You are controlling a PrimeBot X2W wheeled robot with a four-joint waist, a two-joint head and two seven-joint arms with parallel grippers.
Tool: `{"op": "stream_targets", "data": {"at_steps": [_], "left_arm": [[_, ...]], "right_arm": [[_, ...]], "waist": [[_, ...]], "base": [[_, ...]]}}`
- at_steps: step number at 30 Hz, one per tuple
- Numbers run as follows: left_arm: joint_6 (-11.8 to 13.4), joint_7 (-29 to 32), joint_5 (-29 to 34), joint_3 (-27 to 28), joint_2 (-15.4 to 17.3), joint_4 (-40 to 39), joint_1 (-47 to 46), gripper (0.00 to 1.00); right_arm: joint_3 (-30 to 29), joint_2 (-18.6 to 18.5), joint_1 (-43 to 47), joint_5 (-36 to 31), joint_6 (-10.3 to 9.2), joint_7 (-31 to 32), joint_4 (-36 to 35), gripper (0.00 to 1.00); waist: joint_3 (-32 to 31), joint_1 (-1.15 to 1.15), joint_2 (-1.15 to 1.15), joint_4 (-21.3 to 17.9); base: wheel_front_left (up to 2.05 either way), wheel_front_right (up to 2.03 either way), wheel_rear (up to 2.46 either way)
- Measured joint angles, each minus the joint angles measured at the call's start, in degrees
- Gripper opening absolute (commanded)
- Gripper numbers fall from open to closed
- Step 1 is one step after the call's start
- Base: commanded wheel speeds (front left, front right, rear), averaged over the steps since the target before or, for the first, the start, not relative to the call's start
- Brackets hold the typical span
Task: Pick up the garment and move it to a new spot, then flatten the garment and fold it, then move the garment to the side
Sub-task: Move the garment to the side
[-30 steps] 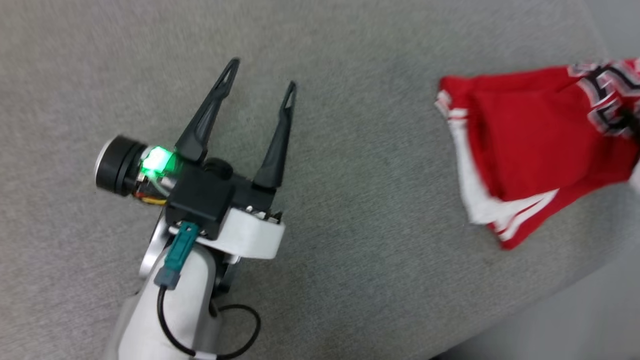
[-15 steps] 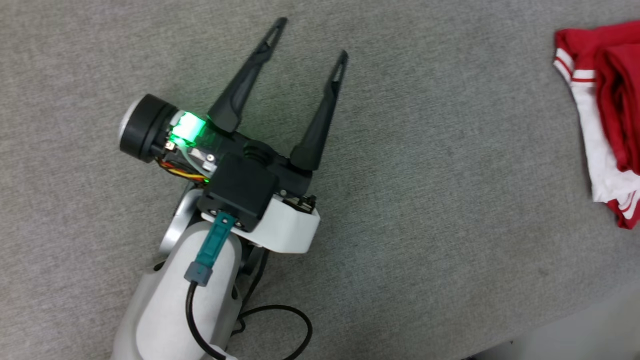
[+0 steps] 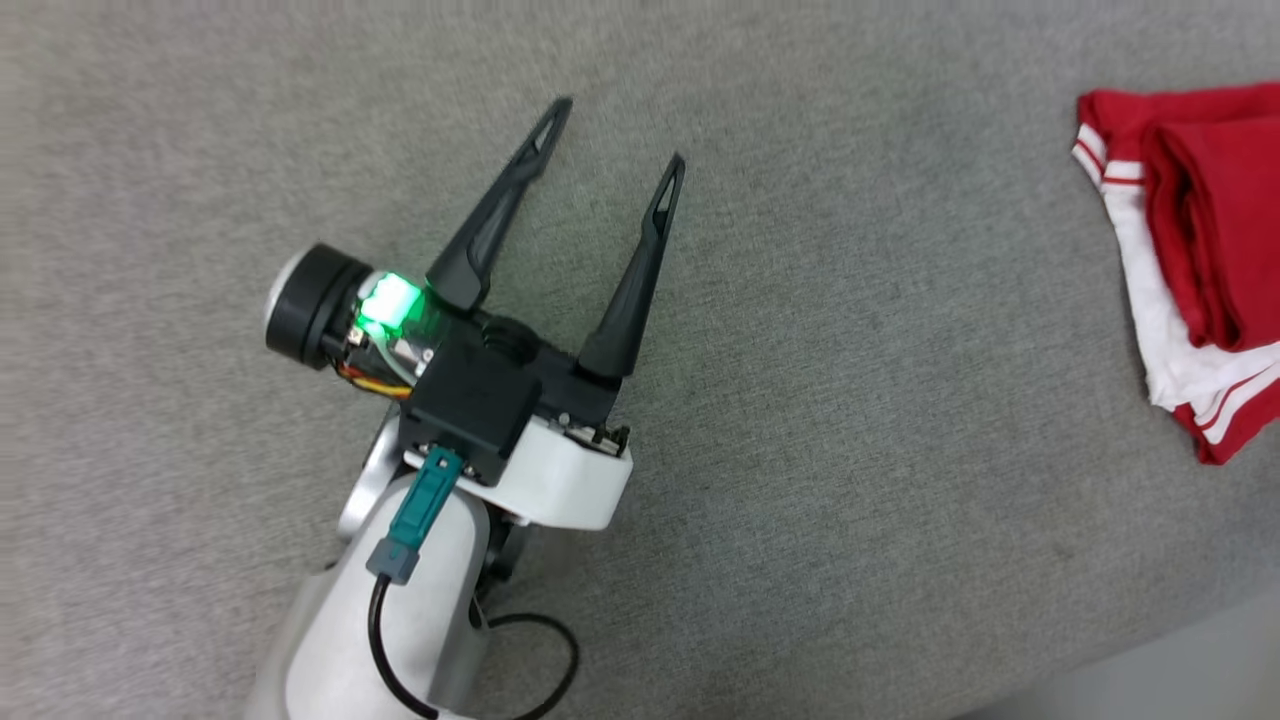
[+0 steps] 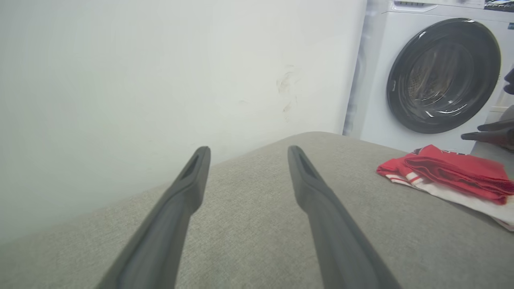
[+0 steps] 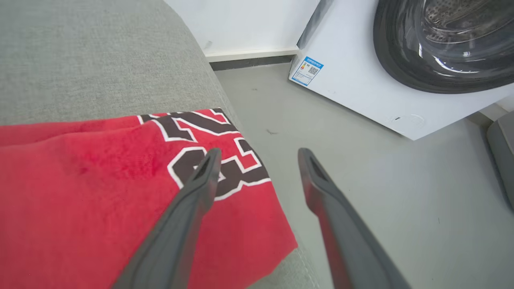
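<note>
Right, grey cushion [image 3: 800, 300] wide under me, garment [image 3: 1200, 250] folded at its right edge: I judge step 3, moving aside, nearly done. Left gripper [image 3: 618, 135] gapes empty, well apart; right gripper [image 5: 259, 154] gapes above the numbered corner. Next: withdraw without snagging.

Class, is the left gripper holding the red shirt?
No, the left gripper is open over the grey surface, well apart from the shirt.

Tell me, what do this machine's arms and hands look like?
The left hand has two long, dark, tapering fingers with slotted tips, on a black block with a glowing green light and a black cylinder. Behind it, a glossy white forearm carries a teal plug and black cable. The right hand shows matching dark fingers.
</note>
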Motion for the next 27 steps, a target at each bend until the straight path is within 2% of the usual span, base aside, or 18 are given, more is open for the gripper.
{"op": "stream_targets", "data": {"at_steps": [5,10,14,15,16,19,27], "left_arm": [[1.7,-1.0,-1.7,0.8,-0.5,1.4,3.2,1.00],[3.7,-1.4,-3.8,2.5,-0.7,2.6,7.7,1.00],[5.2,-1.5,-5.5,4.3,-0.6,3.5,12.4,1.00],[5.2,-1.5,-5.5,4.3,-0.6,3.5,12.4,1.00],[5.6,-1.5,-6.5,5.2,-0.6,3.9,14.2,1.00],[6.1,-1.5,-7.6,6.7,-0.3,4.4,16.3,1.00],[5.8,-1.6,-10.4,10.2,-0.2,6.3,20.9,1.00]], "right_arm": [[-1.4,0.3,3.2,-1.1,0.00,-1.7,-2.7,1.00],[-5.7,1.9,10.7,-3.0,0.00,-1.9,-12.8,1.00],[-9.6,6.0,19.6,-5.7,0.00,-1.9,-21.1,1.00],[-9.6,6.0,19.6,-5.7,0.00,-1.9,-21.1,1.00],[-11.3,8.1,23.7,-7.5,0.00,-1.9,-25.1,1.00],[-13.2,11.8,29.2,-9.2,0.00,-1.8,-31.0,1.00],[-15.7,21.6,42.3,-14.7,-0.01,3.2,-49.7,1.00]], "waist": [[-4.3,-0.01,0.00,1.3],[-8.8,-0.01,0.00,3.2],[-12.7,-0.01,0.00,4.9],[-12.7,-0.01,0.00,4.9],[-14.6,-0.01,0.00,5.8],[-17.2,-0.01,0.00,7.2],[-22.5,-0.01,0.00,11.6]], "base": [[0.00,0.00,0.00],[0.00,0.00,0.00],[0.00,0.00,0.00],[0.00,0.00,0.00],[0.00,0.00,0.00],[0.00,0.00,0.00],[0.00,0.00,0.00]]}}
